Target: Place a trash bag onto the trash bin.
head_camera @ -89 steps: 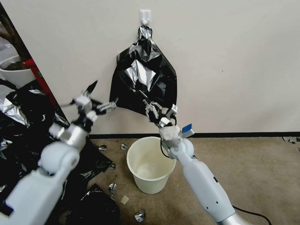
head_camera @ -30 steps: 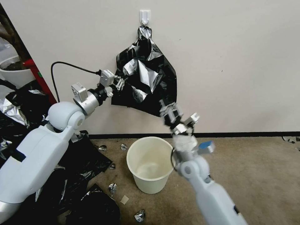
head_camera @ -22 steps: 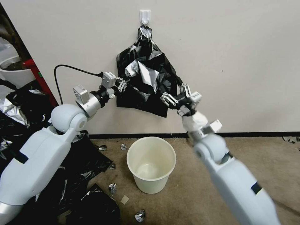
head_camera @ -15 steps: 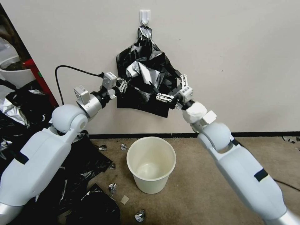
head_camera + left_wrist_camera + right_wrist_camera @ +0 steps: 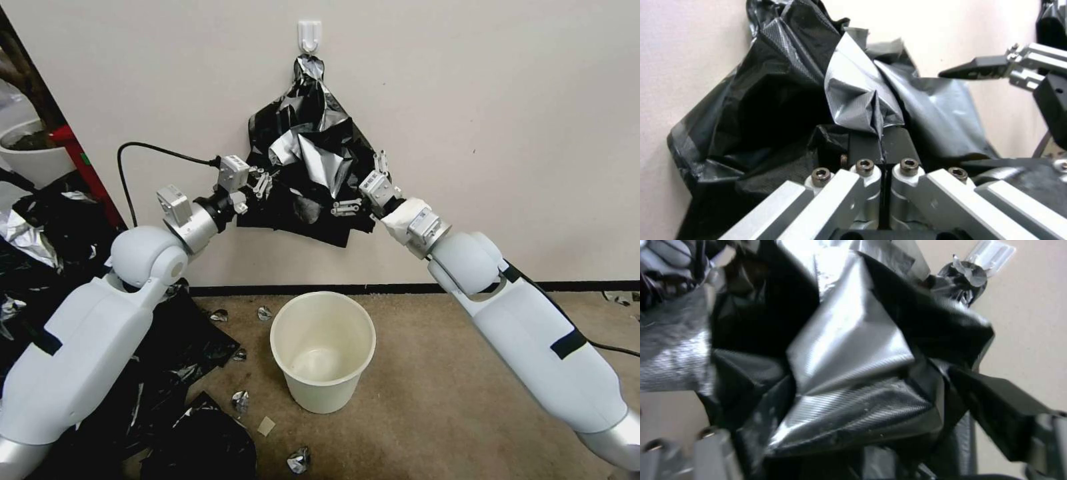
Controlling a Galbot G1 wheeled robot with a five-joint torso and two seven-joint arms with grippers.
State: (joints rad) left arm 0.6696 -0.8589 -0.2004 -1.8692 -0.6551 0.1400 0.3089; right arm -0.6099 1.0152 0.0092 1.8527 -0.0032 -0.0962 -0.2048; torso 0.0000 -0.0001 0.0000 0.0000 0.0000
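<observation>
The trash bag hangs against the wall from a white hook, its gathered top knotted there, its crumpled black and silvery body spreading below; it is well above the trash bin, which stands upright on the carpet beneath it. The left gripper is at the bag's left edge, its fingers pressed together on a fold of the plastic; the right gripper is at the bag's right side with its fingers spread wide, one finger lying across the lower front of the bag; black plastic sheets lie heaped at the left.
</observation>
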